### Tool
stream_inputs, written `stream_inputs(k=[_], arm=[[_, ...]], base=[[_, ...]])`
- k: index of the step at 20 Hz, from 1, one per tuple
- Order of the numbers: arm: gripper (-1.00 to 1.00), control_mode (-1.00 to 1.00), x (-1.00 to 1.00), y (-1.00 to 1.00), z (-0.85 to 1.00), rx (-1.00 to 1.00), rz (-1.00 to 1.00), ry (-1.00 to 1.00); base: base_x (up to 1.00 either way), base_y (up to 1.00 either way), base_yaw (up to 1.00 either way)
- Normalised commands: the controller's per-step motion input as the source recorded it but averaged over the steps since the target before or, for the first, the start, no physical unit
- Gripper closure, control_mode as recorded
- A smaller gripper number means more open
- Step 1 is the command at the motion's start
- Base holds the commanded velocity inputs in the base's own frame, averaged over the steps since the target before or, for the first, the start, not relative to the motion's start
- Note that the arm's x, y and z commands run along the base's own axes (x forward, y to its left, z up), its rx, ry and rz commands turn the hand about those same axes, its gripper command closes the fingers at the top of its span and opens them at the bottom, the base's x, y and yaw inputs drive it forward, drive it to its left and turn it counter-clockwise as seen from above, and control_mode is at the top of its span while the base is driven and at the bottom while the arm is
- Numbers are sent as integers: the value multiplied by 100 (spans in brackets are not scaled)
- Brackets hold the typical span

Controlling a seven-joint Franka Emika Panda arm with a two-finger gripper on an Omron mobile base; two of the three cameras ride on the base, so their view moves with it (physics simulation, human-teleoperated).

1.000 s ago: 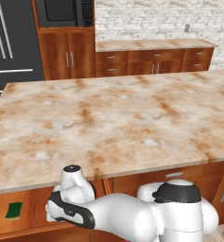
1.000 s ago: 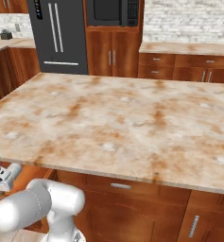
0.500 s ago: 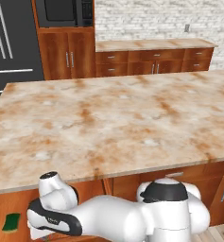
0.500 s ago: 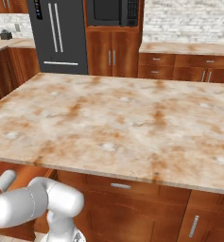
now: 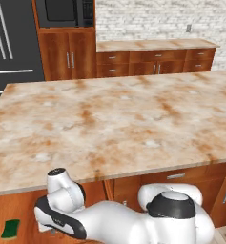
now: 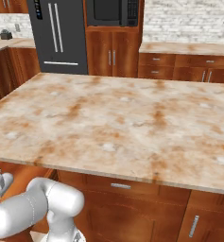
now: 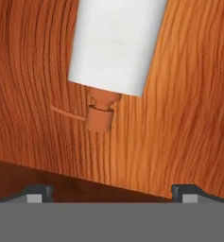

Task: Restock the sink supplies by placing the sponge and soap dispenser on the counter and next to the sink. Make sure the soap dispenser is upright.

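We are going for the soap dispenser point(image 7: 114, 45), which lies on its side on a wooden surface down low, under the edge of the big marbled island point(image 5: 114, 114); its pale body points away from the hand and its orange-brown pump point(image 7: 100, 115) points toward us. The jaws point(image 7: 112, 193) stand wide open with nothing between them, tips just showing at the bottom of the hand view, short of the bottle. The sponge point(image 5: 11, 228) sits on the same low wood surface, off to the left of the arm, untouched. To do this well, we come forward past the pump so the tips straddle the wide body, not the thin neck, and close square across it. We judge the round bottle may roll if one tip touches first, so centre it before closing. It needs standing upright later beside the sink
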Motion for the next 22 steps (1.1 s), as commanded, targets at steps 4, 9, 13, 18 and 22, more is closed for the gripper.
stream_inputs(k=[4,9,13,18,22], arm=[[-100,-100,13,0,-45,0,-5,-18],[-100,-100,21,12,-39,0,-3,-2],[-100,-100,7,19,-30,0,-2,-3],[-100,-100,22,20,-8,0,-13,-9],[-100,-100,-10,8,-32,0,-7,-3]], base=[[0,0,0],[0,0,0],[0,0,0],[0,0,0],[0,0,0]])
